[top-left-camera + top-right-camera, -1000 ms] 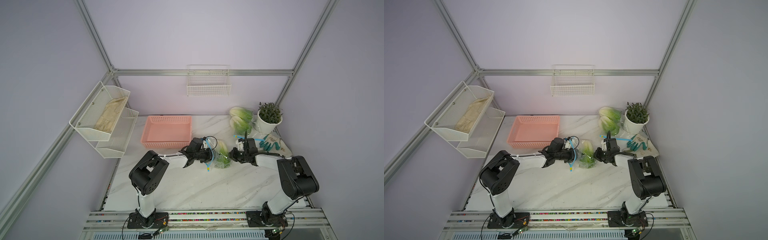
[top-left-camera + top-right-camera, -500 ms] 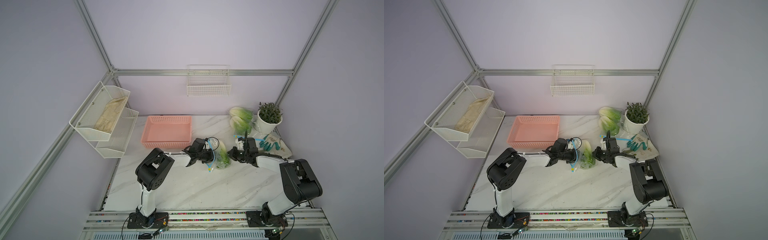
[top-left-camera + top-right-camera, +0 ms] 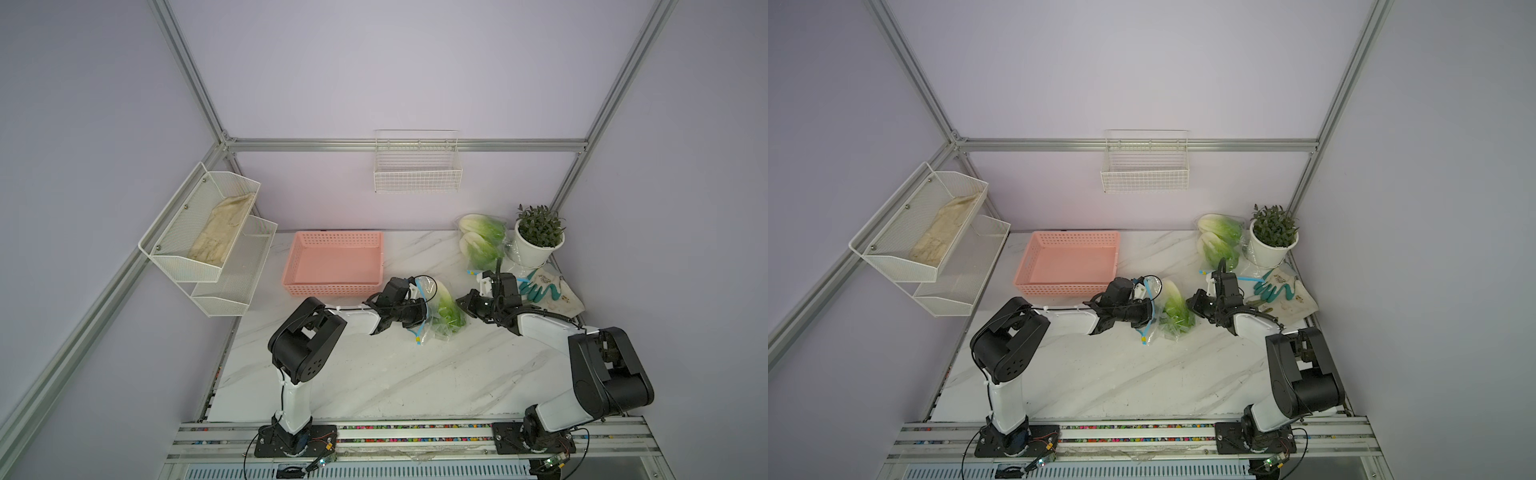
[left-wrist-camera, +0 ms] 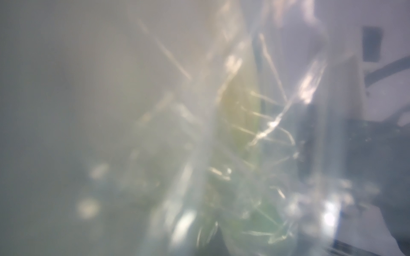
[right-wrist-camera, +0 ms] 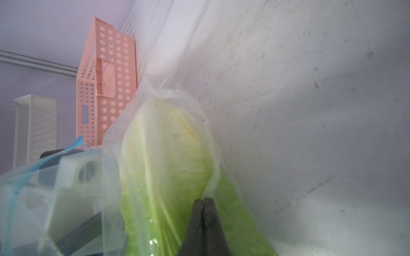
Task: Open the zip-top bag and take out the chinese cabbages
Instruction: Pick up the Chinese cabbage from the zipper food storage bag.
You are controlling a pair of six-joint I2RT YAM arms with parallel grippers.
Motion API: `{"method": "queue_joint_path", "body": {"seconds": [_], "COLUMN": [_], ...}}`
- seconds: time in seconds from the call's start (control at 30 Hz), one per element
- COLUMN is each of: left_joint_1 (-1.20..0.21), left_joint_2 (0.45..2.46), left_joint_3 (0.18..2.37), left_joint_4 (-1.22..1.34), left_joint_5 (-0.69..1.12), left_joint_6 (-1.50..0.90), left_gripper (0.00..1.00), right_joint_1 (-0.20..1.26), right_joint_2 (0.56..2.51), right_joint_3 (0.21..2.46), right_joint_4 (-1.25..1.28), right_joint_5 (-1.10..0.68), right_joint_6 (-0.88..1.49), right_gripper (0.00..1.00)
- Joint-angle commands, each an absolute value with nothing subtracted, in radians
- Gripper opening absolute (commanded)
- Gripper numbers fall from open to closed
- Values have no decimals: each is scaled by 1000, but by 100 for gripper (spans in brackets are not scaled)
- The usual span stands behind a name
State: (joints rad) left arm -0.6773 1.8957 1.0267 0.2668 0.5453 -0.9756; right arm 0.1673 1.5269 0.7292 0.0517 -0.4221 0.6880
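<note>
The clear zip-top bag (image 3: pixel 432 328) with a blue zip lies mid-table, with one chinese cabbage (image 3: pixel 446 305) (image 3: pixel 1177 309) inside, white stem end pointing back. My left gripper (image 3: pixel 417 311) (image 3: pixel 1144 311) sits in the bag's blue-rimmed mouth and is shut. Film blurs the left wrist view, so what lies between its fingers is hidden. My right gripper (image 3: pixel 461 305) (image 5: pixel 204 200) is shut on the bag's film at the cabbage's (image 5: pixel 168 155) leafy end. Two more cabbages (image 3: pixel 482 226) (image 3: pixel 480 249) lie at the back right.
A pink basket (image 3: pixel 334 262) stands behind the left gripper. A potted plant (image 3: pixel 538 237) and teal gloves (image 3: pixel 540 289) on a cloth are at the right, near the right arm. A white mesh rack (image 3: pixel 208 232) and a wire basket (image 3: pixel 417 166) hang on the walls.
My left gripper has pushed right into the bag's mouth and closed its jaws. The bag has bunched up against the cabbage. The right gripper has kept its pinch and risen a little.
</note>
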Motion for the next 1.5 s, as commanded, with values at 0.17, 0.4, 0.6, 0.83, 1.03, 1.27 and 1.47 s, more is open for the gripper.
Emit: {"method": "queue_joint_path", "body": {"seconds": [0.17,0.4,0.6,0.83,1.03,1.27,1.47], "left_joint_1": [-671,-652,-649,-643,-645,-645,-645], "left_joint_2": [1730,1688,1640,1601,1673,1739,1748], "left_joint_3": [950,928,892,863,913,955,964], "left_joint_4": [291,251,227,184,215,250,255], "left_joint_5": [540,552,547,523,520,523,483], "left_joint_6": [-934,-923,-920,-905,-925,-935,-942], "left_gripper": [0,1,2,3,24,56,81], "right_joint_1": [108,61,16,-22,-19,2,40], "right_joint_2": [1523,1523,1529,1527,1529,1483,1485], "right_joint_3": [751,762,761,744,711,701,721], "right_joint_4": [46,46,51,78,129,61,24], "right_joint_5": [-279,-227,-211,-242,-425,-479,-512], "right_joint_6": [695,696,692,681,652,544,492], "right_gripper": [0,0,0,0,0,0,0]}}
